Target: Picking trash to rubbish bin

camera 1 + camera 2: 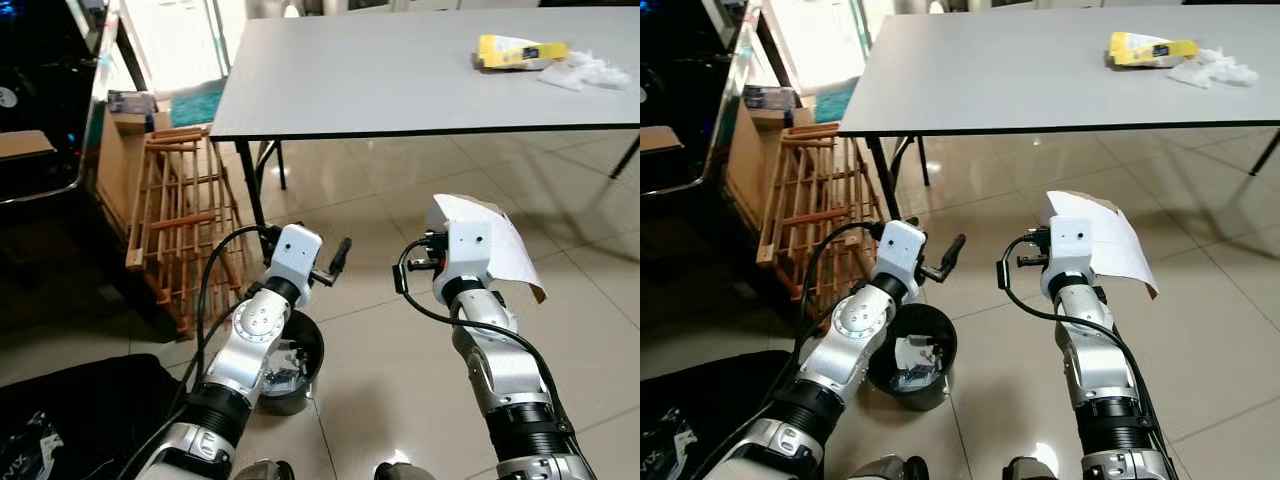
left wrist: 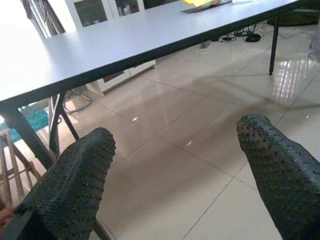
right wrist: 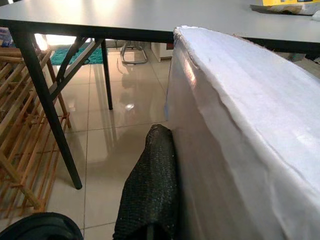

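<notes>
My right gripper (image 3: 172,145) is shut on a flat white piece of card (image 1: 495,245), held up above the tiled floor below the table's front edge. One black finger (image 3: 150,185) presses against the card's side; the other finger is hidden behind it. A black round bin (image 1: 313,345) with scraps inside stands on the floor under my left forearm. My left gripper (image 1: 338,260) hovers open just above and beyond the bin, nothing between its fingers (image 2: 75,185). On the grey table (image 1: 400,70), far right, lie a yellow packet (image 1: 515,50) and crumpled white tissue (image 1: 590,70).
A wooden slatted rack (image 1: 185,220) leans at the left beside a cardboard box (image 1: 125,150). The black table leg (image 1: 255,190) stands just beyond the bin. A black bag (image 1: 80,410) lies at the lower left. Open tiled floor stretches to the right.
</notes>
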You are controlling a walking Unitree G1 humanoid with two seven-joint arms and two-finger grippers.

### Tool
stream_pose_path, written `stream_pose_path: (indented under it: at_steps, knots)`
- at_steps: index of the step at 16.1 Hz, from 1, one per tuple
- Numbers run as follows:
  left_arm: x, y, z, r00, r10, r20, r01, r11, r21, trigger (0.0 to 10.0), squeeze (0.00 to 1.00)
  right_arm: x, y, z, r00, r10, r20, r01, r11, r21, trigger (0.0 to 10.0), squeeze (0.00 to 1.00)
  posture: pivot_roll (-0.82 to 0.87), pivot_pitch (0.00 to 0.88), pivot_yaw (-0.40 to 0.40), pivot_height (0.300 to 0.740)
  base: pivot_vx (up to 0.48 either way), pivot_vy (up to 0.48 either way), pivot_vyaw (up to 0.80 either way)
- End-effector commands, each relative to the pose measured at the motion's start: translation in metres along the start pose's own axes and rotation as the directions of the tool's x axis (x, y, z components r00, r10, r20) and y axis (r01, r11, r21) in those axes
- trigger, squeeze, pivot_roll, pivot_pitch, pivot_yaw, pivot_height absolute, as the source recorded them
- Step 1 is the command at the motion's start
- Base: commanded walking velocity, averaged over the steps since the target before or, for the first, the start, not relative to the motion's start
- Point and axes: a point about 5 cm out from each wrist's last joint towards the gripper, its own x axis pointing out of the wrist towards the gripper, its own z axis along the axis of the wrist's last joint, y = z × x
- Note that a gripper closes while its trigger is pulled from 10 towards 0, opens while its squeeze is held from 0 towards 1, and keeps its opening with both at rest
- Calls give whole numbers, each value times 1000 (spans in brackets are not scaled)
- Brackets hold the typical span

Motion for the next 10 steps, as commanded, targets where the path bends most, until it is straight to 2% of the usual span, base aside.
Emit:
stream_pose_path:
  at_steps: [1,3,10]
  knots:
    - [-3,9,-3,999,36,-13,-36,999,16,10000,0,0,4,1,1000,16,16,-16,1000,8,10000,0,-64,112,63,740,0,0,581]
    - [-7,18,-5,998,64,-22,-64,998,29,10000,0,1,7,1,999,34,13,-34,999,5,10000,0,-51,113,56,740,0,0,800]
    - [-10,20,-8,996,82,-31,-81,996,35,10000,0,2,9,1,999,37,12,-37,999,6,10000,0,-42,122,56,740,0,0,800]
